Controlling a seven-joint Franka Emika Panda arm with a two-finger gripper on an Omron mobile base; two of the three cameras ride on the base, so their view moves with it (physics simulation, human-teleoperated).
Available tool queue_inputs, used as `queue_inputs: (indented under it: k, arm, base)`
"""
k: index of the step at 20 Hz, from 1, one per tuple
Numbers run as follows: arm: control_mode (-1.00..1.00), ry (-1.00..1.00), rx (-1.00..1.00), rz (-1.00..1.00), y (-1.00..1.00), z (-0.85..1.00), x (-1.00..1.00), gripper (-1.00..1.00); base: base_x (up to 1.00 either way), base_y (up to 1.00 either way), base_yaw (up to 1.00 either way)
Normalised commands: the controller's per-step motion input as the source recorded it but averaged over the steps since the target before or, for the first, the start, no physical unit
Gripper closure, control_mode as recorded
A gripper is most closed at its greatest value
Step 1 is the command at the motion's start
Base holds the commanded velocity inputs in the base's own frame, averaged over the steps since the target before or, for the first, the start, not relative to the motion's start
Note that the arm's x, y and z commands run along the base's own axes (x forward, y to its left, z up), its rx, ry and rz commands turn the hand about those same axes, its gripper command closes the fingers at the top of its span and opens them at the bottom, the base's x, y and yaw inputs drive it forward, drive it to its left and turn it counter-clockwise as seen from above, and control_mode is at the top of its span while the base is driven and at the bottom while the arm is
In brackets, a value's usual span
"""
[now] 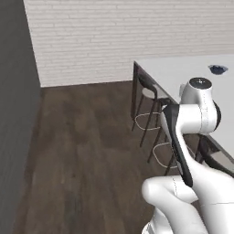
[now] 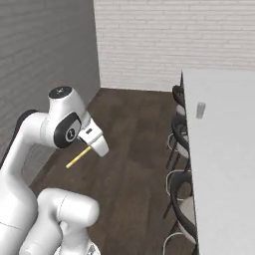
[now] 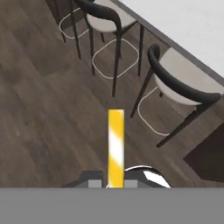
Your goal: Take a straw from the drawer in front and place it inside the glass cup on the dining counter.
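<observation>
Straw first: it juts out of the gripper, slanting down and to the left above the dark wooden floor, well apart from the counter. In the hand view the straw runs straight up from between the two finger tips, which are closed on its lower end, a yellow stick with a pale sheen over the floorboards.

Further right stand the chairs, black-backed with pale seats, lined up along the edge of the dining counter. Two of those chairs show from above in the hand view, their wire foot frames fixed between the legs above the floor, with the white slab just beyond them.

On the dining counter, near its left edge, stands the glass cup, upright and well apart from the straw. In the left base view a small bowl of blue berries sits toward the far right of the counter.
</observation>
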Motion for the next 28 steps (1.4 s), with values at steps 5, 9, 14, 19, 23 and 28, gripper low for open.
queue_inputs:
  k: [5,9,14,19,23,28]
  arm:
    - [1.0,0.0,0.0,0.0,0.0,0.0,0.0,1.0]
    - [1.0,0.0,0.0,0.0,0.0,0.0,0.0,1.0]
    - [1.0,0.0,0.0,0.0,0.0,0.0,0.0,1.0]
    - [1.0,0.0,0.0,0.0,0.0,0.0,0.0,1.0]
    - [1.0,0.0,0.0,0.0,0.0,0.0,0.0,1.0]
    - [1.0,0.0,0.0,0.0,0.0,0.0,0.0,1.0]
  base:
    - [0.86,0.61,-0.59]
    - [0.72,0.9,-0.59]
    - [0.61,0.94,-0.58]
    - [0.74,0.82,-0.61]
    - [0.72,0.62,-0.64]
    - [0.55,0.67,-0.66]
